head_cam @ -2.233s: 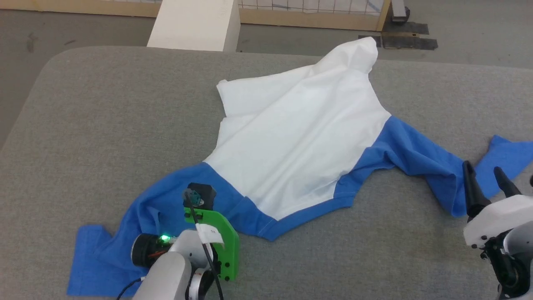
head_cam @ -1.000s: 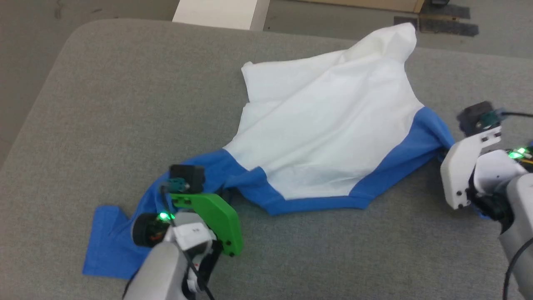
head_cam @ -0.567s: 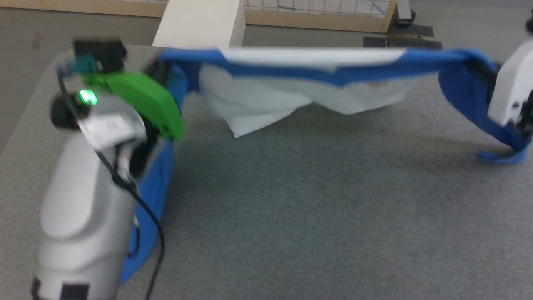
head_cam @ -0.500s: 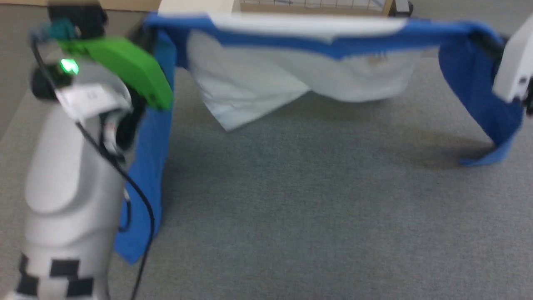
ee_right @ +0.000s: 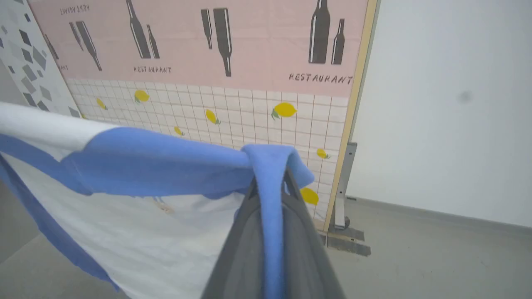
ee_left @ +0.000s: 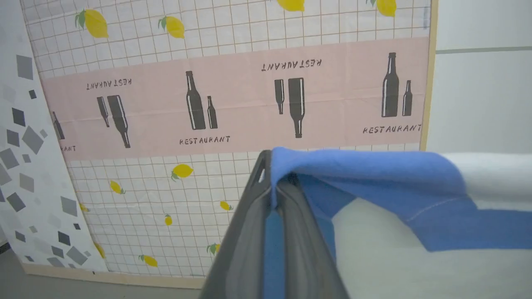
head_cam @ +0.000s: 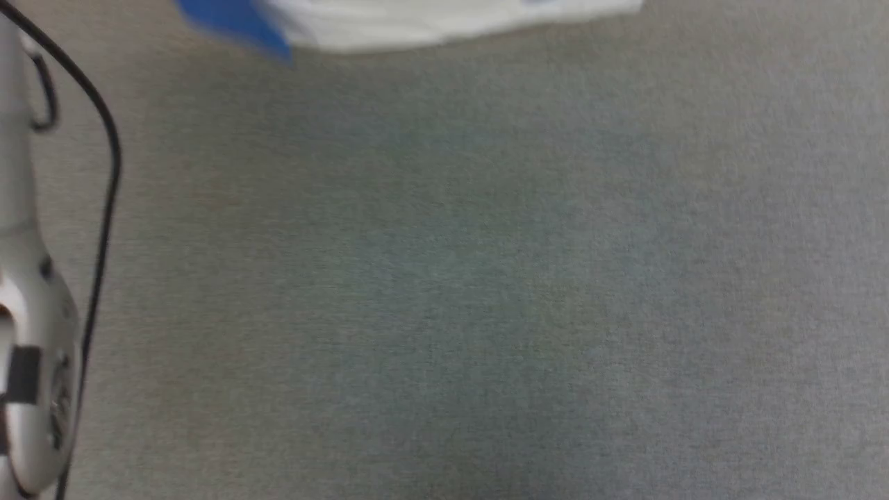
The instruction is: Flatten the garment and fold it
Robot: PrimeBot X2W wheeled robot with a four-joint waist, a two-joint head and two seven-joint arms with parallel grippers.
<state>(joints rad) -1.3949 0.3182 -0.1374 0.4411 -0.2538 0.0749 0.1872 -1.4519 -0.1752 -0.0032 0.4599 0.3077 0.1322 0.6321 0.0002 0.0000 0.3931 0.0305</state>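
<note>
The garment (ee_left: 374,174) is a white shirt with royal-blue shoulders and sleeves, lifted and stretched in the air between my two arms. In the left wrist view my left gripper (ee_left: 272,187) is shut on a blue fold of it, and the cloth runs off to the right. In the right wrist view my right gripper (ee_right: 268,178) is shut on another blue fold of the garment (ee_right: 158,162), which runs off to the left. The head view catches the garment's (head_cam: 417,21) lower white and blue edge at the top, above the grey table (head_cam: 444,278).
My left forearm (head_cam: 28,333) with its black cable stands at the left edge of the head view. Behind the table is a printed screen (ee_left: 232,91) with lemons and bottles. A white wall (ee_right: 449,104) and grey floor lie to its right.
Both grippers have lifted the garment off the table and raised it high, stretched between them. The head view has shifted, so the arms and most of the shirt are now above its top edge.
</note>
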